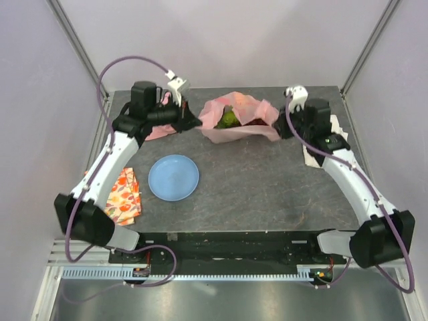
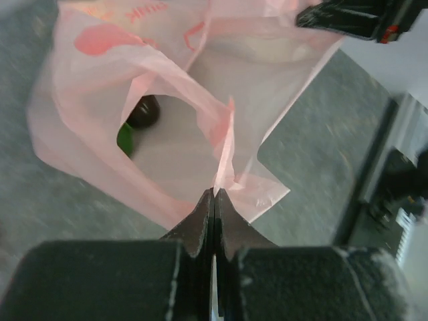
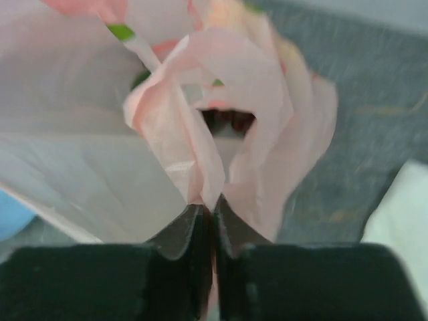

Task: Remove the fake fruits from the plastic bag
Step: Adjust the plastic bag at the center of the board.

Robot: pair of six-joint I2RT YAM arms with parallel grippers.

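Left hand (image 2: 214,195): was pinched shut on the plastic bag (image 1: 261,130) rim.
Right hand (image 3: 207,208): gripped the opposite rim.
Fake fruits (image 1: 229,119): lay inside the bag, far on the counter (image 1: 267,187).
Risk: thin film could tear or slip if pulled hard.

Right gripper (image 3: 207,212): sitting at the bottom centre of the frame; its dark fingers (image 3: 175,233) are pressing together on a fold of pink film
Plastic bag (image 3: 80,154): filling the upper and left parts of the frame; its gathered edge is running down into the pinch
Bag opening (image 3: 227,122): gaping just above centre; a dark red fruit (image 3: 234,120) is showing inside, too blurred to name
Green mark (image 3: 120,31): showing at the upper left, blurred
Table (image 3: 381,100): showing grey along the right
Blue plate (image 3: 10,214): peeking in at the lower left edge
White sheet (image 3: 401,221): lying at the lower right, blurred
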